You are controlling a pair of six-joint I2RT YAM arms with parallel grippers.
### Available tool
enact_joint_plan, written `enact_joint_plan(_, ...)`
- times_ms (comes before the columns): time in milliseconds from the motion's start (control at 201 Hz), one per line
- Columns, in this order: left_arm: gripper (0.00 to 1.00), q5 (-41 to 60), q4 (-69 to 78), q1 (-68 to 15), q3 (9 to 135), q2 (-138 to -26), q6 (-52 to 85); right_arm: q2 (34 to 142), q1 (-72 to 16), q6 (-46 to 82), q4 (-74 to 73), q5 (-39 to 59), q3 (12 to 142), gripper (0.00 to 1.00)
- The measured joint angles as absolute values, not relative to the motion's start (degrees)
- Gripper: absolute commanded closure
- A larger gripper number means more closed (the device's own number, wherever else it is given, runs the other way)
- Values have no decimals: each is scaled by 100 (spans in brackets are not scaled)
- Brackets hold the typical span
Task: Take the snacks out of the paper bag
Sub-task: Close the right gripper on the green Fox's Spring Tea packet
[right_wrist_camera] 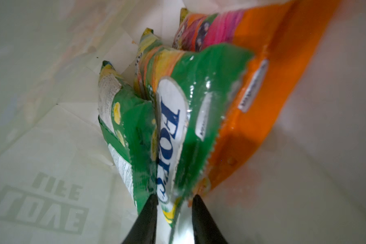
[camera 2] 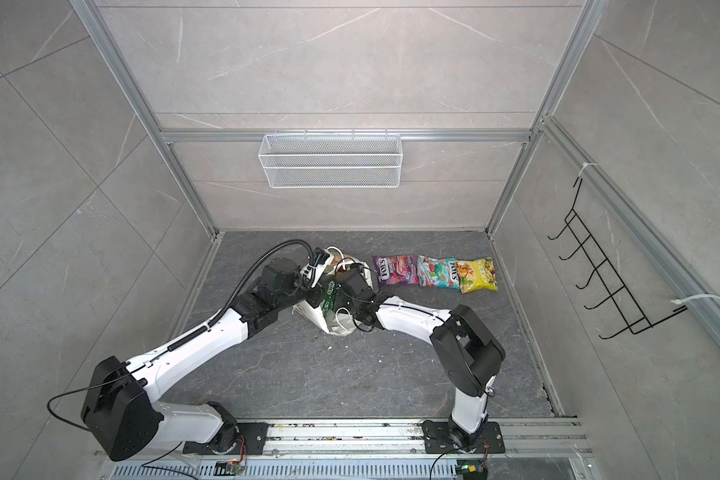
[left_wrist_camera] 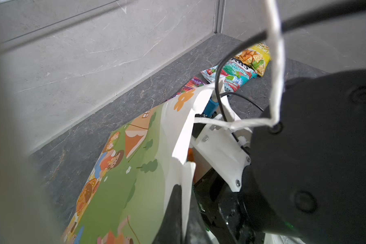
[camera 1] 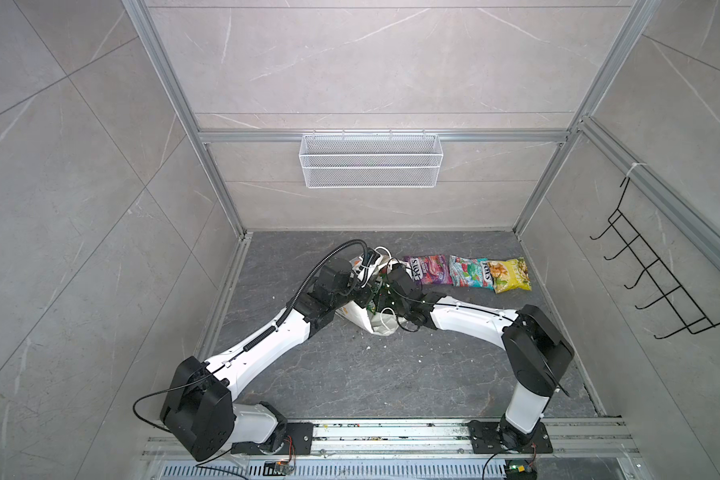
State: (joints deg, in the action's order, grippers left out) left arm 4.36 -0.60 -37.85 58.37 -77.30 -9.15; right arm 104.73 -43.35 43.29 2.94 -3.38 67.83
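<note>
Inside the paper bag (right_wrist_camera: 51, 147): my right gripper (right_wrist_camera: 175, 198) is spread, one finger on each side of the top edge of a green "FOX'S" packet (right_wrist_camera: 199, 95). No clamp yet, as far as I can judge

- Pressed against it: a yellow-green packet (right_wrist_camera: 125, 118) on one face, an orange packet (right_wrist_camera: 273, 74) on the other. Glossy film, likely slippery
- To do it well: go slightly deeper so the pads bite below the serrated seal, and take only the green one. Close firmly and lift straight out along the bag's axis so the neighbours stay down
- My left gripper (left_wrist_camera: 184, 215) is pressed together on what looks like the bag's rim, on the bag's 9 o'clock side seen from above. I judge it should stay there, since the paper looks limp and the mouth would sag shut
- A cord handle drapes across my right wrist, so there is a snag risk on the way out
- Further out, at the bag's 3 o'clock on the floor: purple packet (camera 1: 429, 269), teal packet (camera 1: 470, 272) and yellow chip bag (camera 1: 510, 275) in a row. I would lay the green one beside them
- At 12 o'clock on the far wall: wire basket (camera 1: 371, 160)
</note>
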Motion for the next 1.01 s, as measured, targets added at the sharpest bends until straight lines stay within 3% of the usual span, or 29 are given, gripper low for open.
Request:
enact_joint_plan(239, 100, 351, -128, -3782, 5837, -7741, -915, 10759, -4335, 4578, 45, -425, 6869, 91)
enact_joint_plan(383, 100, 307, -126, -3782, 5837, -7743, -917, 10768, -4335, 4654, -102, -458, 6869, 97)
enact_joint_plan(562, 100, 283, -119, -3785, 5837, -7743, -919, 10571, -4335, 4519, -145, -469, 6696, 99)
enact_joint_plan(1010, 100, 80, 36, -3789, 5867, -7817, -1109, 8816, -4324, 3590, 585, -493, 6455, 100)
